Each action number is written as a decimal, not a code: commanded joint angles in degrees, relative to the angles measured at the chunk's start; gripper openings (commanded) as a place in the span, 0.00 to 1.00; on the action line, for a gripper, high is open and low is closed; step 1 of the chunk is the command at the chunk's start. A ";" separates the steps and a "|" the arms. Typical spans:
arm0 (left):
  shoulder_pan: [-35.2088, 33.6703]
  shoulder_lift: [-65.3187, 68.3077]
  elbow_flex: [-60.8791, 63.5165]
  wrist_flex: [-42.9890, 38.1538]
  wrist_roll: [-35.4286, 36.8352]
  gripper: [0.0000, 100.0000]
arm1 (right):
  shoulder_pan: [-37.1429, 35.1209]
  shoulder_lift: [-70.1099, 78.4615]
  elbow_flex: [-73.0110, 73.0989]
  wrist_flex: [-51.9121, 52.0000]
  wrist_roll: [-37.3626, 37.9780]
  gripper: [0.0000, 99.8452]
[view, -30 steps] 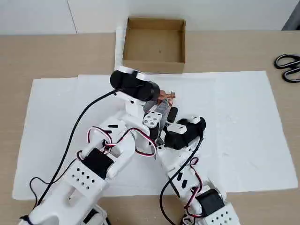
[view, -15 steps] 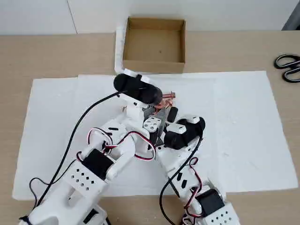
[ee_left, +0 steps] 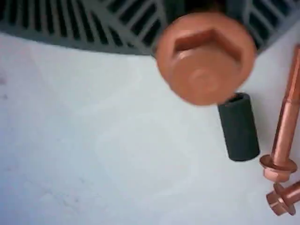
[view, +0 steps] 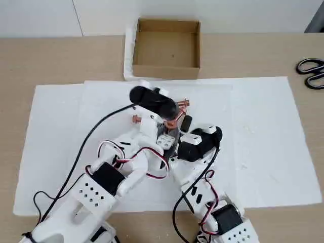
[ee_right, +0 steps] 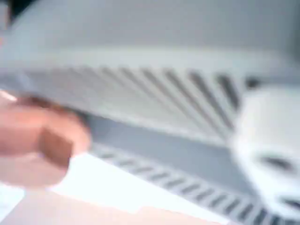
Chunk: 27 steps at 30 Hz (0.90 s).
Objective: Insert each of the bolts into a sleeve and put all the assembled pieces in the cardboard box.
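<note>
1. Cardboard box (view: 166, 72): stood open-topped at the far edge of the counter (view: 61, 61), just beyond the white sheet (view: 263, 142).
2. Left claw (view: 173, 117): sat low over the middle of the sheet, below its black camera housing. It was narrowed on a gripped bolt (ee_left: 204, 56). In the left wrist view the copper hex head faced the camera, pressed against a dark ribbed finger (ee_left: 93, 28) and clear of the sheet.
3. Sleeve (ee_left: 239, 126): one black tube lay on its side on the sheet, just past the gripped bolt's head. In the high view it lay between the two arms' wrists (view: 186, 123).
4. Loose bolts: one long copper bolt (ee_left: 287, 117) lay flat on the sheet, near the sleeve but not touching it. A second bolt head (ee_left: 282, 199) lay close beside the first bolt's head. In the high view a further bolt (view: 135, 119) lay on the sheet on the other side of the left arm.
5. Right claw (view: 174, 135): was tucked in close under the left arm's wrist. Whether it was wide or narrow could not be told.
6. Right wrist view: a blurred copper shape (ee_right: 42, 145) sat next to a grey ribbed surface.
7. Scissors (view: 311, 72): lay on the bare counter, well apart from the box and bolts.
</note>
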 commanded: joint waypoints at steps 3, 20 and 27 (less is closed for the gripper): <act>0.88 -1.76 -0.22 0.26 -0.44 0.01 | -0.22 -0.66 0.44 -0.04 0.62 0.00; -0.62 -1.85 -8.57 10.55 -0.35 0.20 | -0.13 -0.66 0.44 0.04 0.62 0.00; -7.91 -1.85 -16.31 15.21 -0.35 0.20 | -0.13 -0.66 0.44 0.04 0.62 0.00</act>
